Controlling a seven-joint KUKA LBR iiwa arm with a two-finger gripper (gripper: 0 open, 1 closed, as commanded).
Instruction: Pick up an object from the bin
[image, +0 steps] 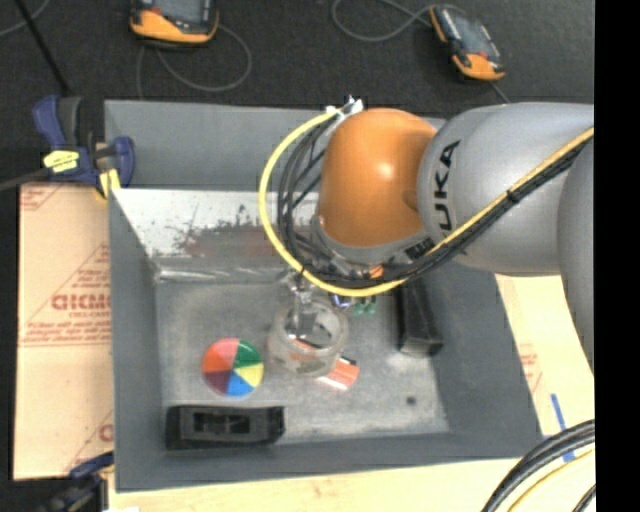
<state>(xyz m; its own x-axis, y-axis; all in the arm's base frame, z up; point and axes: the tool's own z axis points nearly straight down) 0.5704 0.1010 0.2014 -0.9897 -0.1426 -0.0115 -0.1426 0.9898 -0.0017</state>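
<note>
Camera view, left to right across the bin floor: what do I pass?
multicoloured ball → clear cup → small orange block → black block near the right wall.

A clear, rounded cup (306, 346) sits mid-floor in the bin (420, 402).

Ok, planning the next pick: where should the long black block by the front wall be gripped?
Grip the black block across its short width at the middle, likely from straight above. It lies flat, lengthwise beside the front wall; mind the ball just behind it.
</note>
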